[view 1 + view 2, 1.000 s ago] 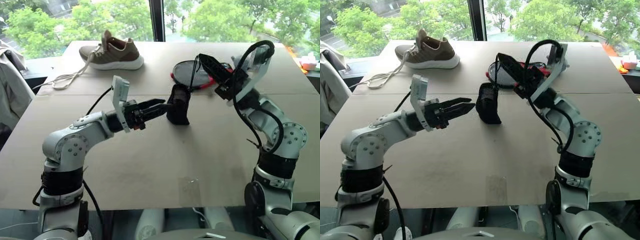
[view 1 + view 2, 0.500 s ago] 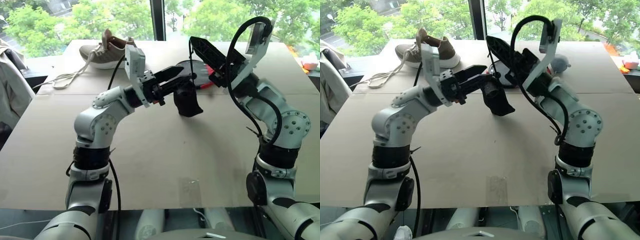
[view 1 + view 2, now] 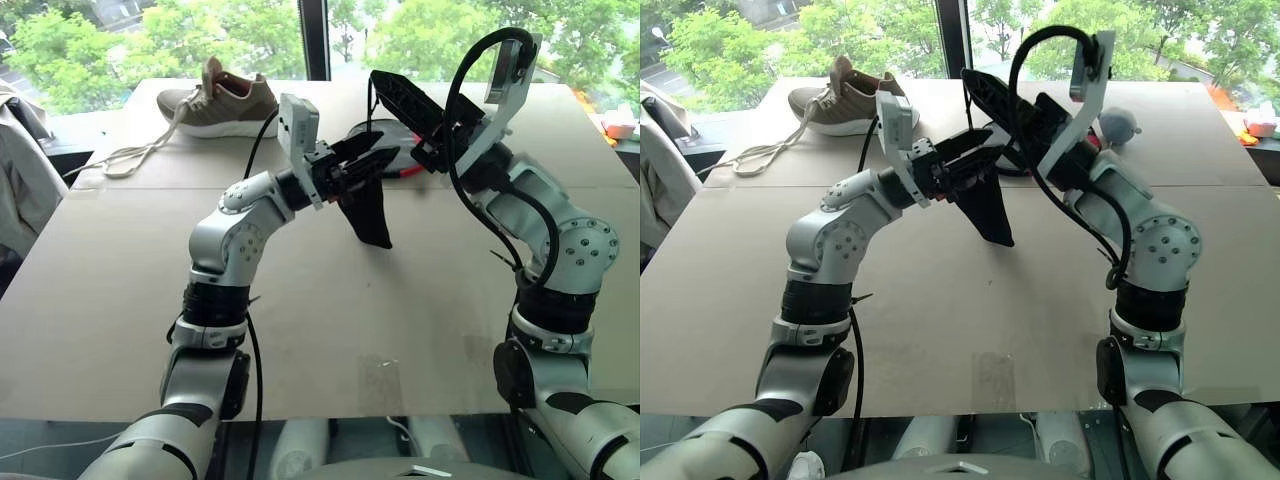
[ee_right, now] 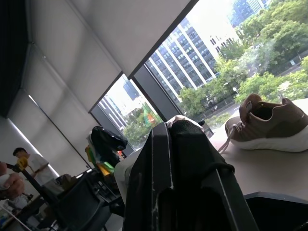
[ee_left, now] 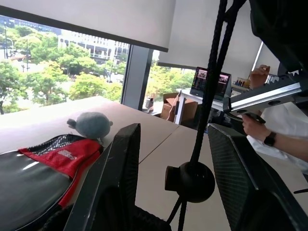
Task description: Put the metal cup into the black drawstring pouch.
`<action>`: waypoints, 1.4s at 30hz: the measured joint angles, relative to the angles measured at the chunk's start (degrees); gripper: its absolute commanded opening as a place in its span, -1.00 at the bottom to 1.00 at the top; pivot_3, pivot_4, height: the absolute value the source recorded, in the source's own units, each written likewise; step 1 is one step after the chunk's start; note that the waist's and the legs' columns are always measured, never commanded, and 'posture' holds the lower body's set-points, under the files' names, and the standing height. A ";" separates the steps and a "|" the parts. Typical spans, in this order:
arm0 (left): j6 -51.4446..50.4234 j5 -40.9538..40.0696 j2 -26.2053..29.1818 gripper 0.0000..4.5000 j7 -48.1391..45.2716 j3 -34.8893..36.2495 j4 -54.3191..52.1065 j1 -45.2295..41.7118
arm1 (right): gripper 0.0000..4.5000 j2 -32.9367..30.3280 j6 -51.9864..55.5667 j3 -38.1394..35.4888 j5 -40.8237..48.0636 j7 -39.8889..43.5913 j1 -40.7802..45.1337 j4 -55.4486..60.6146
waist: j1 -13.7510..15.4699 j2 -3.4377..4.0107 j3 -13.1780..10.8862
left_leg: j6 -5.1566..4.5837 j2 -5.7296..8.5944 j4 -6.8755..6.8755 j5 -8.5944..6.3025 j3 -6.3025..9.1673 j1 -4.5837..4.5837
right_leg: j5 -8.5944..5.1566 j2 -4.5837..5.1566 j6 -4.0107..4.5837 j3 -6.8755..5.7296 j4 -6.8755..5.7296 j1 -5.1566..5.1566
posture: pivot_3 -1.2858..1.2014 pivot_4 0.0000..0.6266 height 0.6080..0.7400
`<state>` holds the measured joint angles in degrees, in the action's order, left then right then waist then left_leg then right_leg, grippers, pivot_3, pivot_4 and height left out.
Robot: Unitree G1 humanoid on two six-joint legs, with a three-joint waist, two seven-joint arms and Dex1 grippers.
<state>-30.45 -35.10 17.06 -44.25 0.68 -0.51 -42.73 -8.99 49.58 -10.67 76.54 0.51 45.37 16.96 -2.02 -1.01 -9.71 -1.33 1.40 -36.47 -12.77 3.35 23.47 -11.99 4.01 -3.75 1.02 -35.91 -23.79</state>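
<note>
The black drawstring pouch (image 3: 372, 215) hangs above the table (image 3: 300, 310) between my two grippers, narrowing toward its lower end. Its thin cord (image 5: 211, 86) runs up from the mouth to my right gripper (image 3: 377, 80), which is raised, points up and to the left, and is shut on the cord. My left gripper (image 3: 385, 153) reaches in level at the pouch's mouth. Its fingers stand apart on either side of the cord, and the round toggle (image 5: 190, 182) sits free between them. The metal cup is hidden from me.
A brown shoe (image 3: 225, 105) with loose laces lies at the table's far left. A black-and-red paddle case (image 5: 43, 178) and a grey plush toy (image 3: 1118, 125) lie behind the grippers. A person's hand (image 5: 260, 126) shows beyond the table.
My left arm has risen and swung right toward the right gripper. The pouch has come up from near the table and now hangs higher and narrower. The right gripper lifted slightly.
</note>
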 measured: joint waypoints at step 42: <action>-0.04 5.78 1.73 -0.90 -2.36 -1.46 2.62 6.66 | -1.00 -8.92 -12.60 -1.47 4.78 -5.79 5.42 -4.42 | -0.05 0.03 0.01 | -0.01 0.00 -0.06 0.00 -0.10 0.15 | 0.00 0.02 0.01 -0.06 -0.04 -0.11 | 0.03 -0.52 1.00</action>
<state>-30.48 -29.31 18.80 -46.61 -0.78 2.11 -36.07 -17.91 36.98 -12.13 81.31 -5.28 50.79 12.54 -2.07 -0.99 -9.70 -1.34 1.40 -36.54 -12.77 3.26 23.62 -11.99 4.04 -3.75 0.96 -35.95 -23.90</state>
